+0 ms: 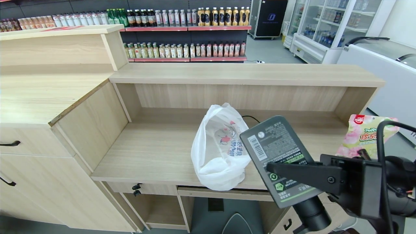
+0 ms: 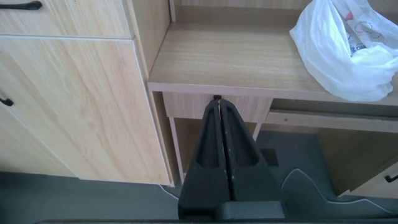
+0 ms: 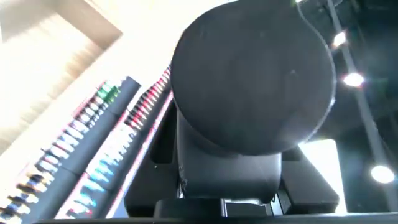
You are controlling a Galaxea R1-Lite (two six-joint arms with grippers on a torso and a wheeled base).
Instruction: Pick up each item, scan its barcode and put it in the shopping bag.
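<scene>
The right end effector [image 1: 271, 168] grasps a dark grey flat bottle [image 1: 276, 143] beside the white plastic shopping bag [image 1: 217, 152], which stands on the light wooden counter [image 1: 146, 156]. The left end effector [image 2: 221, 109] is clenched and empty. Red shelves of drink bottles [image 1: 185, 29] stand behind.

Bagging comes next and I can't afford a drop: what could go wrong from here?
1. The right end effector grips the dark grey bottle low down and tilted, so it could slip or swing in transit.
2. The shopping bag is slumped at the counter's front edge with its mouth partly collapsed. The bottle may snag the rim or push the bag off.
3. The pink pouch sits close to the right arm, and a sweep might knock it.
</scene>
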